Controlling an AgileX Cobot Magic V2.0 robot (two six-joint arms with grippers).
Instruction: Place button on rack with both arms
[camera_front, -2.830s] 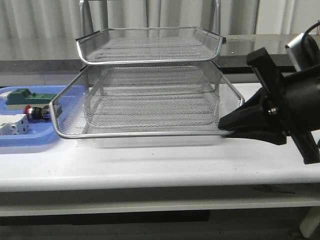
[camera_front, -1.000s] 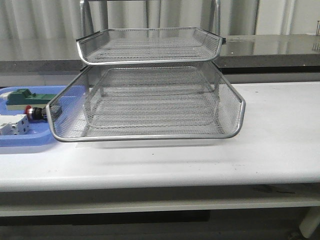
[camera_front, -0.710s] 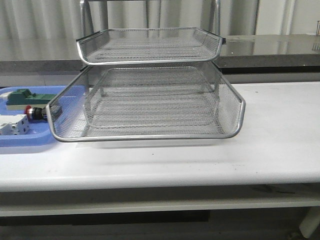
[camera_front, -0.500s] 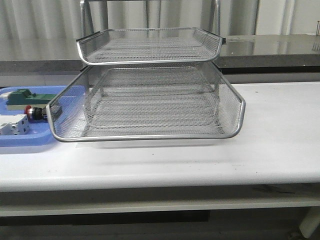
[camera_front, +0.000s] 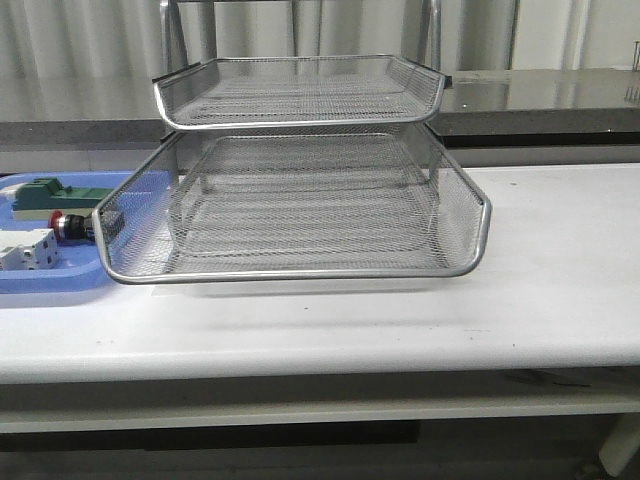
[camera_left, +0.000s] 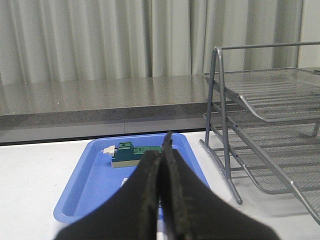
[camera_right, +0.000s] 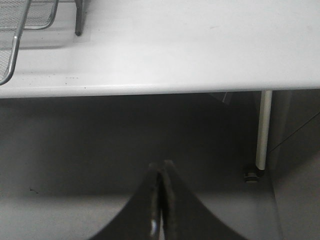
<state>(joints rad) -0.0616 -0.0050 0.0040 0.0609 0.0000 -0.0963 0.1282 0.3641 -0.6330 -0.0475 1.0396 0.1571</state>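
**Red-capped button waiting in the blue tray, both claws clenched on nothing**

Red cap pointing away from the rack, the button (camera_front: 72, 226) is lying on its side in the blue tray (camera_front: 50, 283), at the left end of the white table (camera_front: 560, 260). It is sitting just beside the rack (camera_front: 300, 200), partly screened by the mesh of the lower tier, with a green block (camera_front: 50, 194) behind it and a white block (camera_front: 28, 250) in front. None of the rack's tiers is holding anything.

The left gripper (camera_left: 162, 150) is hovering above the near end of the tray with its fingers pressed together, carrying nothing; the button itself is hiding behind those fingers in the left wrist view. The right gripper (camera_right: 161, 172) is hanging off the table's front edge, likewise clenched and empty, and neither arm is showing in the front view.

The button is looking small, rigid and light, but its round body is likely to roll or squirt out of a pinch. Taking hold across the collar or the squarer rear block is probably safer than squeezing the domed cap. The neighbouring blocks are leaving little room, so the fingers will need to open and come down along the button's free sides.
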